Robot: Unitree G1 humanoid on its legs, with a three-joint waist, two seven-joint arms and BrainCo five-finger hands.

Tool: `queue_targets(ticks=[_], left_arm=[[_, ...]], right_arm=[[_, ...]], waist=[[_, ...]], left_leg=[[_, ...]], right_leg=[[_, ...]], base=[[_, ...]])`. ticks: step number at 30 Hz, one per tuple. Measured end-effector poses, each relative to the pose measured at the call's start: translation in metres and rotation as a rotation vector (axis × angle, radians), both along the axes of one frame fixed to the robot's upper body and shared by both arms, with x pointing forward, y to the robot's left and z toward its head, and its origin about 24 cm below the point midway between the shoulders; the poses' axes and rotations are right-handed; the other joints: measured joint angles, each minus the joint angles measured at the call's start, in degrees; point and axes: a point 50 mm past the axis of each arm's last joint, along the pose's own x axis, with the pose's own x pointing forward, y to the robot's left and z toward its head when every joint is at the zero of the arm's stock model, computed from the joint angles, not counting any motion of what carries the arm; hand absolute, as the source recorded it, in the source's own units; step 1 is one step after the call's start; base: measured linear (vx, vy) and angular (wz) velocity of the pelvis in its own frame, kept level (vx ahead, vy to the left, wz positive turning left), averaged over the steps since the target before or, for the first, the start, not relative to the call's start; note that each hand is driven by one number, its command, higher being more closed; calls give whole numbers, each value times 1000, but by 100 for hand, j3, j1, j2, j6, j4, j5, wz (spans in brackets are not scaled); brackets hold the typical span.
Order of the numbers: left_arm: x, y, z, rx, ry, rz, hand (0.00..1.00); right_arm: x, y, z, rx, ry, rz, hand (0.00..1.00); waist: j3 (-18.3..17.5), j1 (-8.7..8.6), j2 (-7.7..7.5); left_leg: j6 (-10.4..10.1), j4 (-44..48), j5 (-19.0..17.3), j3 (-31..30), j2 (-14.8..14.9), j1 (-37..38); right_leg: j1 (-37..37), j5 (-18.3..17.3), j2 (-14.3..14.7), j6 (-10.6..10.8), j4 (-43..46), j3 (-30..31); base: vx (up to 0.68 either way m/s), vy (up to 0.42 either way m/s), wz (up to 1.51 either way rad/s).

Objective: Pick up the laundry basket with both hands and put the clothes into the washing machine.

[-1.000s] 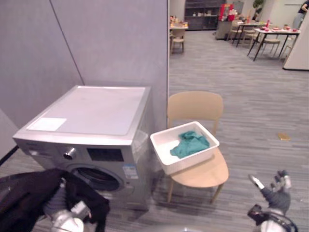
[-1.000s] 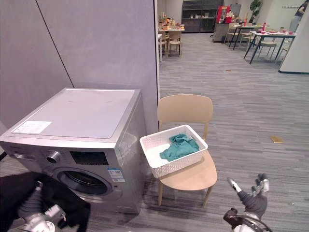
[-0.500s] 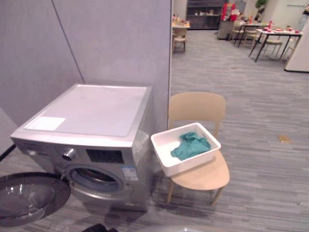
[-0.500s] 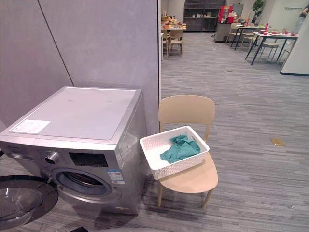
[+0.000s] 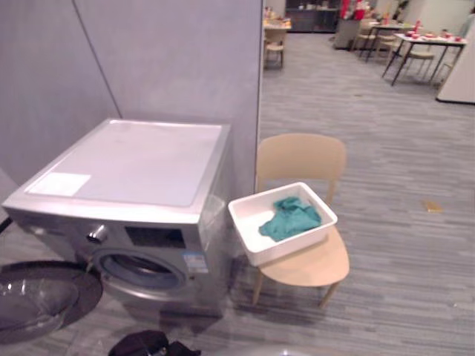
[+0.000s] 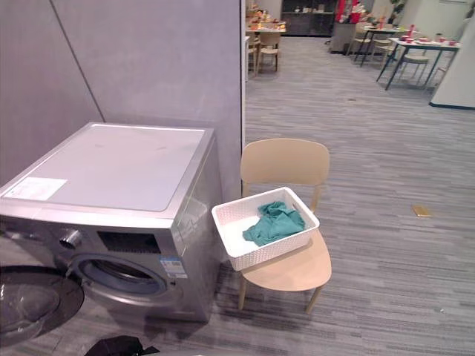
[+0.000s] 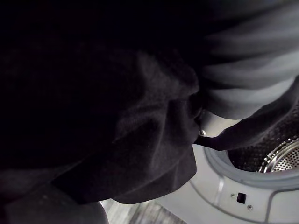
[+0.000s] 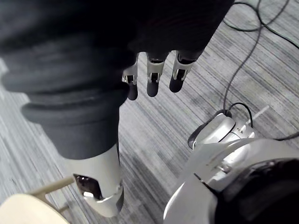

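Observation:
A white laundry basket holding a teal garment sits on a light wooden chair, just right of the silver washing machine. The machine's round door hangs open at its lower left, baring the drum opening. A black garment bulges at the bottom edge in front of the machine. In the left wrist view this black cloth drapes over my left hand, close to the drum. My right hand hangs over the floor, fingers straight, holding nothing.
A grey partition wall stands behind the machine. Grey striped floor stretches right of the chair, with a small tan object lying on it. Tables and chairs stand far at the back.
A second ago the black garment over my left arm hid the machine's open door and my right hand showed low right. The hand dropped below the eye views and the garment to their bottom edge, baring the open door. The camera tilted slightly.

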Motion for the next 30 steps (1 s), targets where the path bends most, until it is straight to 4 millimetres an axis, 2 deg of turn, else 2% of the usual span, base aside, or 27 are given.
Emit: queue_targets(ticks=[2, 3, 4, 5, 6, 7, 8, 9, 12, 13, 16, 18, 20, 22, 27, 30], left_arm=[[14, 4, 5, 21, -55, -14, 100], [26, 5, 10, 37, -103, -40, 100], [40, 3, 14, 42, -155, -57, 100], [47, 3, 17, 46, -181, -59, 100], [55, 3, 19, 52, -206, -68, 100], [61, -4, 20, 39, -225, -84, 100], [62, -10, 19, 24, -226, -91, 100], [62, -15, 18, 14, -223, -109, 100], [63, -19, 15, 8, -196, -178, 100], [66, -25, 13, -8, -179, -211, 100], [69, -22, 11, 2, -149, -275, 100], [72, -25, 11, 7, -142, -336, 100], [83, -27, 14, 18, -159, -392, 100], [89, -30, 16, 20, -172, -419, 100], [86, -33, 15, 17, -168, -439, 100], [83, -33, 14, 15, -161, -440, 100]], right_arm=[[8, -1, 1, -11, -9, 78, 0], [16, 0, 2, -15, -27, 111, 0], [24, 1, 2, -15, -44, 118, 0], [33, 2, 3, -16, -65, 117, 0], [42, 2, 4, -21, -86, 126, 0], [48, -1, 6, -43, -102, 131, 0], [54, -4, 9, -61, -118, 133, 0], [57, -6, 10, -68, -128, 131, 0], [62, -7, 10, -62, -139, 114, 0], [62, -11, 10, -70, -138, 93, 0], [55, -7, 7, -42, -109, 66, 0], [52, -6, 6, -41, -104, 63, 0], [53, -9, 7, -50, -103, 69, 0], [59, -10, 8, -55, -114, 82, 0], [73, -9, 10, -59, -144, 114, 0], [74, -8, 10, -58, -144, 128, 0]], waist=[[75, 4, -73], [145, -5, -114], [235, -11, -141], [329, 8, -239], [407, -33, -221], [486, -50, -214], [493, -71, -143], [487, -90, -99], [489, -185, -26], [477, -178, 86], [429, -169, 7], [379, -193, 32], [404, -193, 67], [447, -152, 97], [459, -145, 197], [430, -152, 244]], left_leg=[[-3, 405, -1, -374, -132, -442], [-43, 618, 35, -652, -292, -800], [-76, 508, 42, -806, -316, -1006], [20, 547, -5, -322, -151, -1054], [241, 1069, -171, 433, 99, -1321], [378, 1736, -271, 1179, 408, -1483], [376, 2048, -283, 1414, 592, -1459], [224, 2203, -386, 1539, 759, -1312], [22, 1815, -476, 1831, 1035, -946], [-382, 1474, -419, 1971, 1078, -871], [-260, 1200, -296, 1883, 741, -841], [-202, 1224, -291, 1778, 644, -987], [-52, 1554, -362, 1675, 671, -1279], [-43, 1724, -369, 1640, 684, -1423], [-40, 1670, -353, 1643, 738, -1477], [-51, 1401, -160, 1627, 726, -1566]], right_leg=[[-210, -208, -166, -16, 467, -362], [-398, -369, -307, -49, 777, -732], [-493, -435, -458, -89, 909, -1125], [-493, -394, -564, -172, 846, -1451], [-476, -388, -703, -171, 869, -1761], [-440, -387, -803, -173, 887, -2094], [-337, -373, -869, -154, 893, -2336], [-219, -365, -974, -139, 927, -2583], [-78, -292, -1096, -9, 898, -2948], [-101, -243, -1108, 84, 896, -3067], [-64, 46, -1192, 263, 556, -3044], [-65, 209, -1172, 329, 326, -3078], [-65, 348, -1077, 350, 98, -3124], [-76, 438, -985, 322, -41, -3061], [-247, 429, -887, 306, -18, -2902], [-413, 412, -845, 342, -25, -2875]], base=[[-74, -84, 120], [-99, -66, 172], [-136, -52, 189], [-130, -46, 175], [-118, -22, 166], [-71, -10, 165], [-40, 48, 157], [4, 85, 115], [-32, 175, 95], [-23, 195, 62], [-3, 180, 27], [-6, 172, 21], [-25, 127, 24], [-69, 87, 11], [-107, -1, -4], [-79, -47, 1]])
